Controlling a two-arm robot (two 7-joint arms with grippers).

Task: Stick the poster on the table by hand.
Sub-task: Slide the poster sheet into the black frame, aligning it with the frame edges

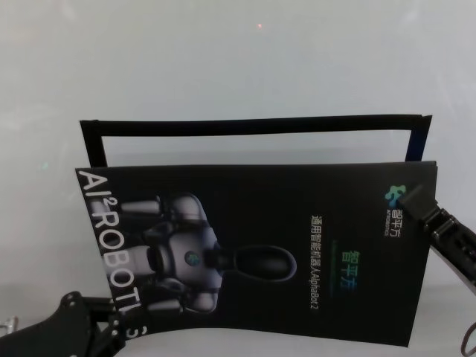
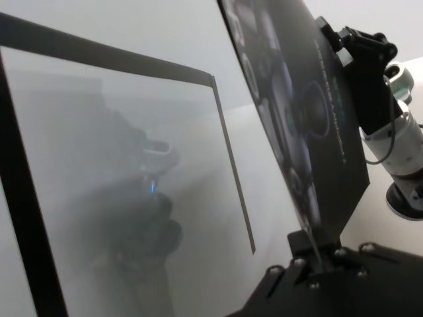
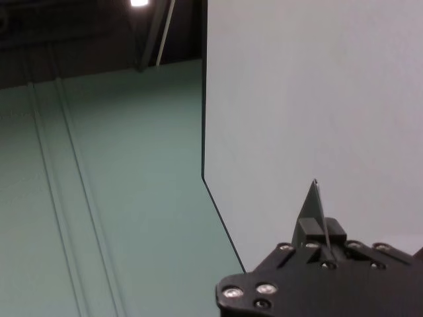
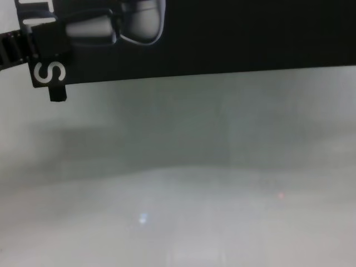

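Now the poster [image 1: 268,253] hangs above the bench [image 1: 238,67], filling the lower middle of the head frame, just below a black rectangular frame outline [image 1: 256,126]. The left pincer [image 1: 111,320] is clamped on its lower-left corner, the right pincer [image 1: 407,199] pinched on its upper-right edge. Best to lower both ends level and taut, square with that outline. It's glossy black, with white capitals and a grey-white robot picture.

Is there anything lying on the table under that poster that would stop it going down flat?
Nothing visible does. The poster hangs between both end effectors, left and right. The table beneath shows only a black tape outline.
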